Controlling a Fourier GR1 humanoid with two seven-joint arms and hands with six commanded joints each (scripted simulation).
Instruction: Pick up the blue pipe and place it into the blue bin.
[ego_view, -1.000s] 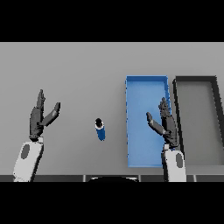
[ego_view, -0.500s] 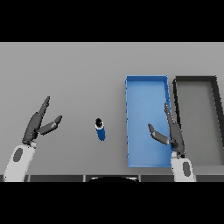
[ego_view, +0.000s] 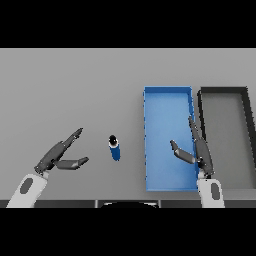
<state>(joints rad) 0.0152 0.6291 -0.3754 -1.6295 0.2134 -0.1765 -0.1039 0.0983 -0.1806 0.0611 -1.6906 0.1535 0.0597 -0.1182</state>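
Blue pipe (ego_view: 114, 148) stood on the grey desk (ego_view: 75, 90), just to the right of the left hand (ego_view: 59, 156), not touching it. That hand was spread wide, thumb apart from fingers. The pipe looked small, stiff, light and maybe slippery, so its middle seemed best to hold. The right hand (ego_view: 196, 150), also spread, hung over the blue bin (ego_view: 167, 93), beside a dark bin (ego_view: 223, 92). Bare desk lay between pipe and bin wall.

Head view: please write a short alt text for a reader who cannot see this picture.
A small blue pipe stands on the grey table, untouched, between two open robot hands. The left robot hand is beside it on the left; the right robot hand is over the right edge of an empty blue bin. A dark bin stands further right.
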